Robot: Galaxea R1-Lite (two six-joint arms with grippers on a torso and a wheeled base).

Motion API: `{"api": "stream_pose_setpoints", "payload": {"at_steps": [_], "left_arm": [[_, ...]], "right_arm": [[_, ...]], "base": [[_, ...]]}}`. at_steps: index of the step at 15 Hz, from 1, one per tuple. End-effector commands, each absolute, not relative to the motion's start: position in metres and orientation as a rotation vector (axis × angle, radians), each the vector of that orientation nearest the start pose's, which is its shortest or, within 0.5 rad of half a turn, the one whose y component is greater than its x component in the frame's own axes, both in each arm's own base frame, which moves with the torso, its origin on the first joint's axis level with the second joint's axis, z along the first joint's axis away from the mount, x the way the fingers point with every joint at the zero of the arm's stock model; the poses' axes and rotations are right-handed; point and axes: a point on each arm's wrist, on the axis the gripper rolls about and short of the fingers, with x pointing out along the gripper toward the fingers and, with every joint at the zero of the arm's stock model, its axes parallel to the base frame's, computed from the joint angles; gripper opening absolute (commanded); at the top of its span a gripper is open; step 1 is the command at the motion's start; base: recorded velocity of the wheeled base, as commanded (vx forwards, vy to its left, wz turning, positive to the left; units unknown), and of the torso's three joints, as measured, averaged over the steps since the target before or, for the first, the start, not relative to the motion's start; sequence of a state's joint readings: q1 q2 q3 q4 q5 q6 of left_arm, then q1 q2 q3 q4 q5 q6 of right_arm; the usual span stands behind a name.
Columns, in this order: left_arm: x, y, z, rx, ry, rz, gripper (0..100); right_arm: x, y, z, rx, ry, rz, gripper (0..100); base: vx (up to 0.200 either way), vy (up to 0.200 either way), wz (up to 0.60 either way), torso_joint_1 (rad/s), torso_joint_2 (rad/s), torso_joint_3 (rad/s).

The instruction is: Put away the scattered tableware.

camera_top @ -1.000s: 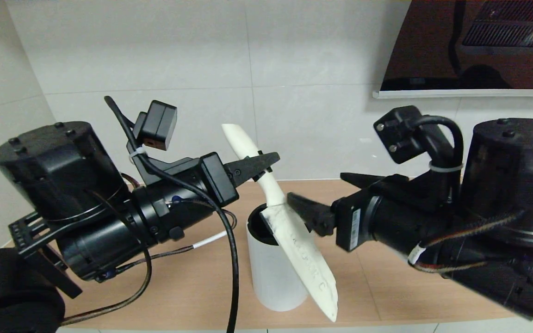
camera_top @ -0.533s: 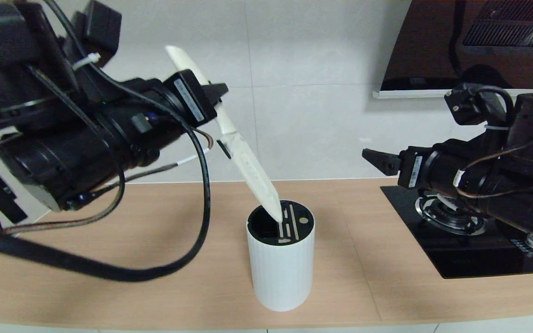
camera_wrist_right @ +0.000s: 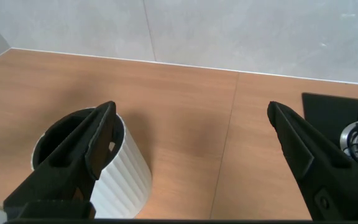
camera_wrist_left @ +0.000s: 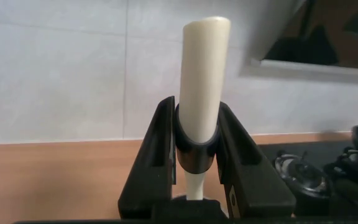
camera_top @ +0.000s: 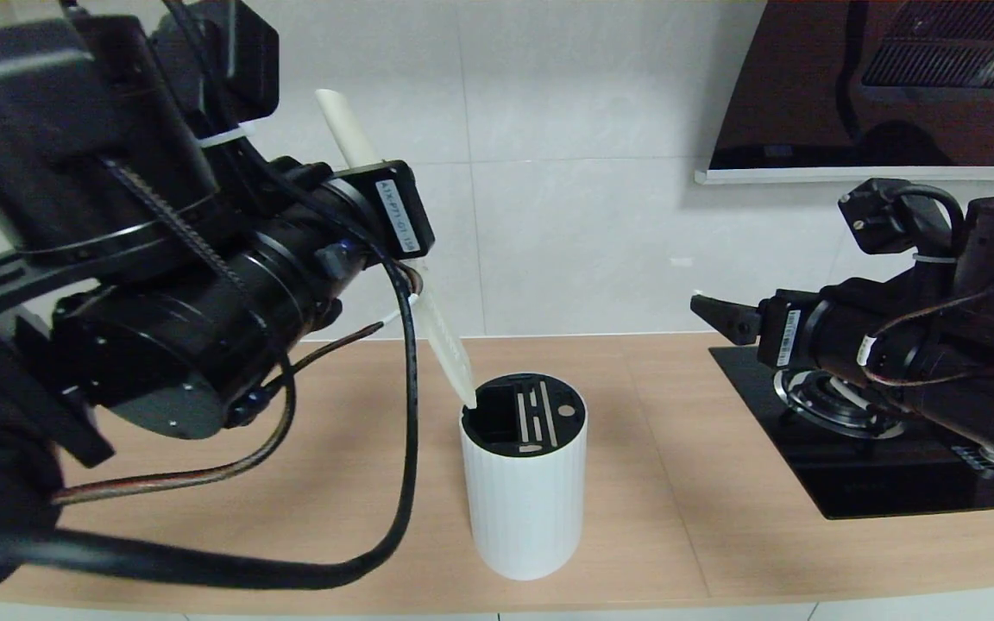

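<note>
Left gripper point(camera_wrist_left: 194, 134) is clamping the knife point(camera_top: 448, 345) by its handle, jaws closed tight around it, blade slanting down (handle end pointing up). The tip is sitting at the rim of the large opening in the top of the white holder point(camera_top: 525, 492); contact cannot be judged. The holder is standing upright on the wooden counter point(camera_top: 652, 517), near its front edge. Right gripper point(camera_wrist_right: 190, 109) is hovering to the holder's right, jaws spread wide, gripping nothing. Beyond it a black hob point(camera_top: 859, 466) is lying in the counter, against the tiled wall point(camera_top: 592, 216).
</note>
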State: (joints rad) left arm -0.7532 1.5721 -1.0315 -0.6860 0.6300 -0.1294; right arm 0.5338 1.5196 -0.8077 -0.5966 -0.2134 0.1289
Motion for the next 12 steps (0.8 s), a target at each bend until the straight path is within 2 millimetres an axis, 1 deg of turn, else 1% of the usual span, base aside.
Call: {"api": "stream_pose_setpoints", "payload": {"at_steps": [1,4,8,12], "left_arm": [[0.233,-0.205,0.277,-0.217,-0.1,-0.095,0],[0.232,-0.213,0.271,-0.204,-0.085,-0.099,0],[0.247,-0.227,0.245,-0.155,-0.03,-0.076,0],[0.251,-0.231,0.238,-0.142,-0.015,-0.072,0]], "right_arm": [[0.233,0.132,0.231,0.085,0.129,0.313,100],[0.233,0.132,0.23,0.083,0.134,0.312,100],[0.233,0.132,0.227,0.08,0.142,0.313,100],[0.232,0.133,0.224,0.076,0.151,0.317,100]], "base": [[0.0,0.0,0.0,0.0,0.0,0.0],[0.0,0.0,0.0,0.0,0.0,0.0],[0.0,0.0,0.0,0.0,0.0,0.0],[0.0,0.0,0.0,0.0,0.0,0.0]]}}
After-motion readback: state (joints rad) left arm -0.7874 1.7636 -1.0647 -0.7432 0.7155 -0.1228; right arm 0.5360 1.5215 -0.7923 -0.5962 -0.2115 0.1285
